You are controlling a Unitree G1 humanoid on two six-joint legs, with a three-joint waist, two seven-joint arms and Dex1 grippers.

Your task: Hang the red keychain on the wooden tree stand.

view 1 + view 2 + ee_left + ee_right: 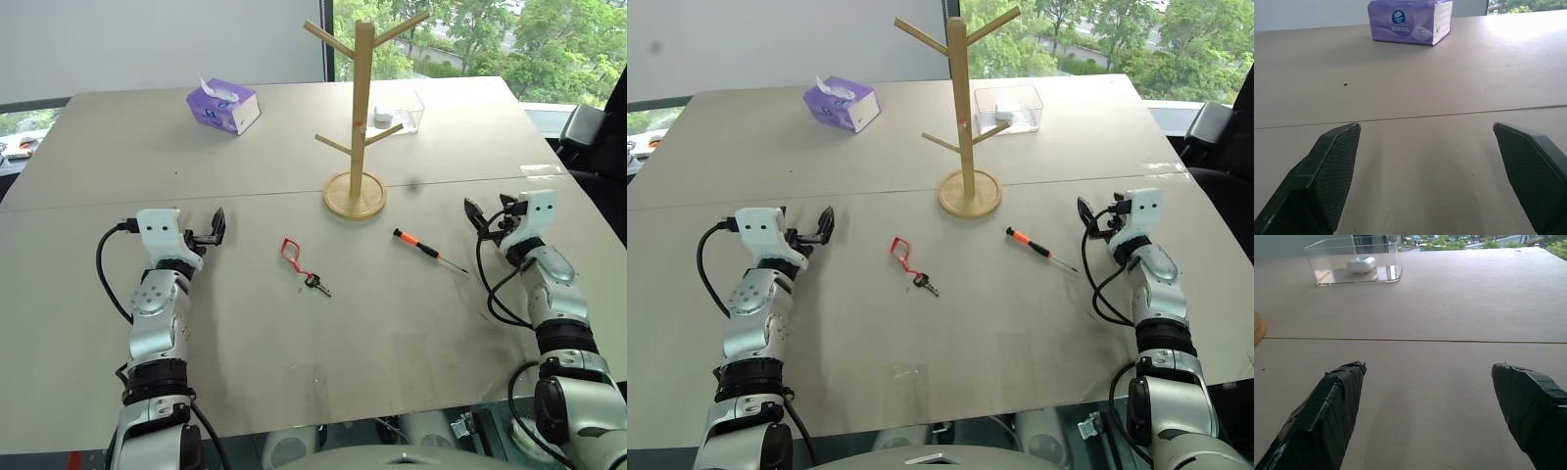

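- While the red keychain (292,253) lies flat, loop toward the wooden tree stand (359,117), key nearer the robot.
- Left gripper (214,231), right gripper (478,217): both spread wide, empty.

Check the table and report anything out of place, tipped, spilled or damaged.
Nothing stands out. The wooden tree stand is upright, its pegs bare. The red keychain and the screwdriver lie flat on the table. The tissue box and clear container sit squarely.
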